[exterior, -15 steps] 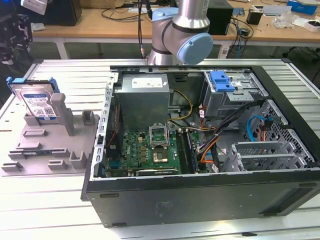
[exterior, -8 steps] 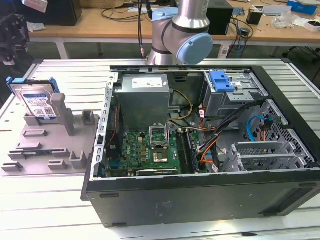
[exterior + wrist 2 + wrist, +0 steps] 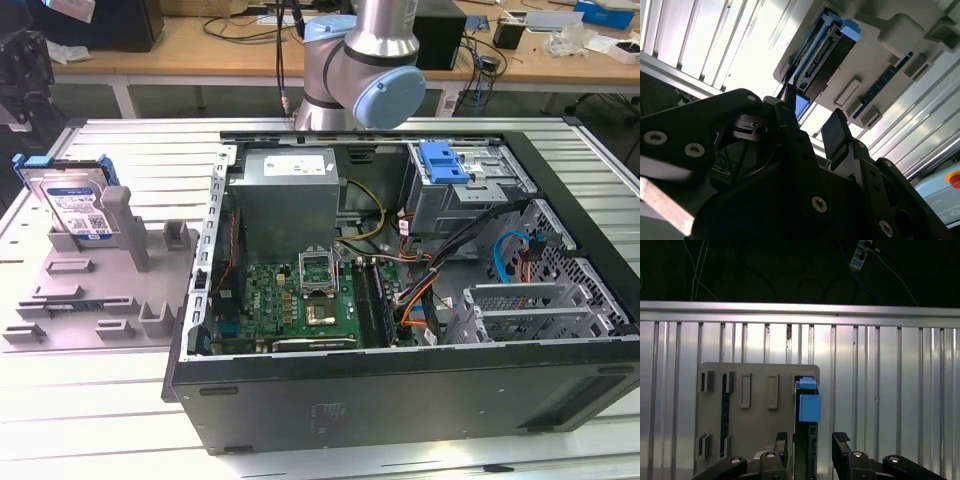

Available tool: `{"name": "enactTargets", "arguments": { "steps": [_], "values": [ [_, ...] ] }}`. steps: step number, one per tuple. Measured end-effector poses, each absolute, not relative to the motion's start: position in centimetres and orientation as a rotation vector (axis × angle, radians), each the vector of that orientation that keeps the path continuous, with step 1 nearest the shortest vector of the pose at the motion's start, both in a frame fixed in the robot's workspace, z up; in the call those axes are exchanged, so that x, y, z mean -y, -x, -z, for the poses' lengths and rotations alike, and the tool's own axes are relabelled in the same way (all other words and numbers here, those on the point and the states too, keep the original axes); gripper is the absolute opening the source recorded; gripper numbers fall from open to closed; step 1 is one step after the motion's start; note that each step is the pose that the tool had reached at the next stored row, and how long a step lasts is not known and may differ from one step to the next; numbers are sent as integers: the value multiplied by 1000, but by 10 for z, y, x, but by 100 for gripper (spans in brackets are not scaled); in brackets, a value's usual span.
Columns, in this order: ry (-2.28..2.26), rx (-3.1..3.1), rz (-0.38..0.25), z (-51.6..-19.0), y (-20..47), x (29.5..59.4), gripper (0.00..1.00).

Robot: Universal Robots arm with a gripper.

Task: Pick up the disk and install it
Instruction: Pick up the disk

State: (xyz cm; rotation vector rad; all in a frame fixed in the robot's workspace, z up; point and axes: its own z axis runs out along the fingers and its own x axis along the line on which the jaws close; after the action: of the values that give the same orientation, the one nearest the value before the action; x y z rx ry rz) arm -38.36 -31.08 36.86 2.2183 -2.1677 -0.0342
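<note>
Exterior view, left to right: the disk (image 3: 75,205) stands on edge in a grey fixture (image 3: 90,330) on the slatted bench (image 3: 80,400), at 9 o'clock from the open computer case (image 3: 400,390). Drive cage (image 3: 470,200) with blue bracket (image 3: 445,160) at the case's 1 o'clock, cables (image 3: 450,250) crowding below it. Arm (image 3: 365,60) at 12 o'clock. In the first wrist view the gripper (image 3: 811,442) is part open and empty, with the disk in line between its fingers and clear of them.

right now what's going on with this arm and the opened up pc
A robot arm is lined up on the disk, which stands on edge in a grey holder at the exterior view's left, beside an open computer case. In the first wrist view the tool is open, its fingers to either side of the disk's edge and apart from it. Nothing is held, and the disk is not yet in the case.
</note>
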Motion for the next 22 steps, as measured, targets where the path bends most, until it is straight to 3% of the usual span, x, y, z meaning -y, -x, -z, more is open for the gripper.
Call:
{"name": "enactTargets", "arguments": {
  "steps": [22],
  "values": [
    [-2218, 2168, 33, -352, 395, 310, 48]
  ]
}}
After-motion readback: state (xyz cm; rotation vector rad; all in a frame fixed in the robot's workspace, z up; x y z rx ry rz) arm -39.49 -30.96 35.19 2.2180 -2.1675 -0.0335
